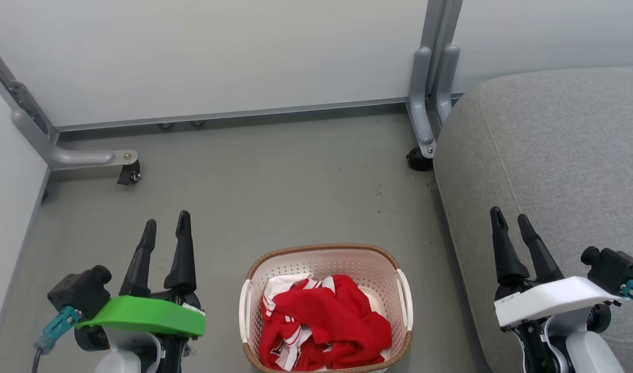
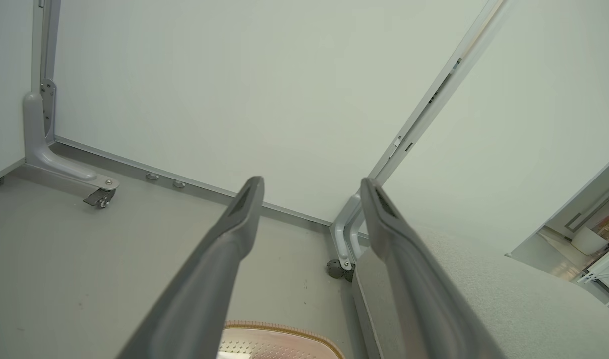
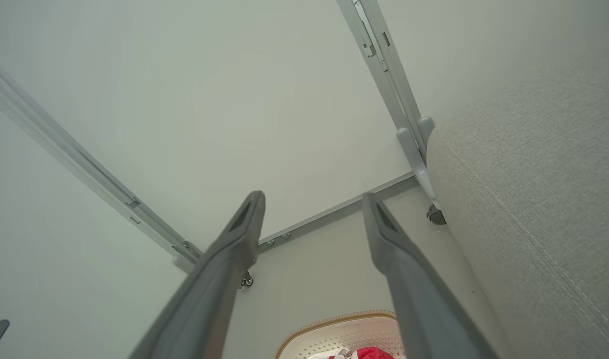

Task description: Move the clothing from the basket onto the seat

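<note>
While the clothing (image 1: 324, 324) lies bundled inside the basket (image 1: 327, 250), both grippers hang clear of it, one on each side. The red heap with its white stripes fills the basket's middle and near end. A white patch shows at the heap's far left, and the perforated floor at the far end is bare. The basket stands on the grey floor (image 1: 270, 181), close to the floor's near edge in the head view and just left of the seat (image 1: 555, 155).

The left gripper (image 1: 166, 220) sits to the basket's left over bare floor. Its two dark fingers are spread wide, hold nothing and point toward the far wall (image 1: 218, 52). The clothing is to its right and lower, apart from the fingers. In the left wrist view the basket's brown rim (image 2: 279, 326) and pale inner wall show, low between the fingers.

The right gripper (image 1: 508, 215) is to the basket's right, by the seat's rounded left edge. Its fingers are likewise wide apart and grip nothing. The clothing lies to its left and below. In the right wrist view a scrap of red (image 3: 374, 353) shows inside the rim at the bottom edge, between the two fingers. The grey cushion rises along the right side of that view.

A metal post (image 1: 430, 103) stands at the seat's far left corner.
</note>
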`<state>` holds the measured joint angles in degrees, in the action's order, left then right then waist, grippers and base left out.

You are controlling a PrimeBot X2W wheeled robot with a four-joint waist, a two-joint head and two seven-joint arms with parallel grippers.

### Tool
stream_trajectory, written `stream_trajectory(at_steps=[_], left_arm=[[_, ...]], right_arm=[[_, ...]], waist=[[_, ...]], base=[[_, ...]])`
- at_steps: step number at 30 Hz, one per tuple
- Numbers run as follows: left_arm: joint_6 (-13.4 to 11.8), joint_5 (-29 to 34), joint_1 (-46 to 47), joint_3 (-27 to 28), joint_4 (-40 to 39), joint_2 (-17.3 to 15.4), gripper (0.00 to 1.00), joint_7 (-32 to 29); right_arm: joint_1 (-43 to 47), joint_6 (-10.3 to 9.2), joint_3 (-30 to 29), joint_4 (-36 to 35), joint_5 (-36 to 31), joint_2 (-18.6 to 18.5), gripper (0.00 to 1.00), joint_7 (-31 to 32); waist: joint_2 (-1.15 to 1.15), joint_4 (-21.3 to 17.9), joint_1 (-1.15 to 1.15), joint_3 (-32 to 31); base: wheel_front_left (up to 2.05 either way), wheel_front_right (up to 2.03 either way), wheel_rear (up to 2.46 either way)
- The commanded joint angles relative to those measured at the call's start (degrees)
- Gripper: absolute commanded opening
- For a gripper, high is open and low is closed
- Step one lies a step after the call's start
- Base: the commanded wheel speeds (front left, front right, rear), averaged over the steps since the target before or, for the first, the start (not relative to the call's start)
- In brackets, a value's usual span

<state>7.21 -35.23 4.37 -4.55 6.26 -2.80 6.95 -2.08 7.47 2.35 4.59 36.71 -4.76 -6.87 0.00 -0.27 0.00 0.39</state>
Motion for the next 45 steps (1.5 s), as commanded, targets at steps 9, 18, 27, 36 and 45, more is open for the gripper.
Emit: stream_trajectory(at_steps=[9, 18, 27, 36, 45], left_arm=[[-0.75, 6.76, -0.77, -0.76, 0.59, -0.41, 1.00, 1.82], [-1.29, 11.63, -0.92, -1.49, 2.77, -0.29, 1.00, 3.08], [-2.23, 16.22, -1.23, -1.89, 4.66, -0.21, 1.00, 4.30], [-2.89, 19.90, -1.43, -2.08, 6.07, -0.17, 1.00, 5.35], [-2.72, 21.18, -1.67, -2.53, 6.75, -0.17, 1.00, 6.40]], right_arm=[[0.48, 0.02, 1.05, -1.13, -7.54, -0.70, 1.00, -1.90], [1.05, 0.03, 1.36, -0.80, -12.92, -0.42, 1.00, -3.15], [1.60, 0.02, 1.05, 0.92, -17.40, 0.25, 1.00, -4.34], [1.54, 0.03, 0.75, 3.16, -20.59, 0.96, 1.00, -5.52], [1.94, 0.03, 1.40, 3.83, -22.96, 1.27, 1.00, -6.53]], waist=[[0.00, -0.15, 0.00, -0.05], [0.00, -0.23, 0.00, -0.06], [0.00, -0.34, 0.00, -0.05], [0.00, -0.40, 0.00, -0.03], [0.00, -0.44, 0.00, -0.08]], base=[[0.00, 0.00, 0.00], [0.00, 0.00, 0.00], [0.00, 0.00, 0.00], [0.00, 0.00, 0.00], [0.00, 0.00, 0.00]])
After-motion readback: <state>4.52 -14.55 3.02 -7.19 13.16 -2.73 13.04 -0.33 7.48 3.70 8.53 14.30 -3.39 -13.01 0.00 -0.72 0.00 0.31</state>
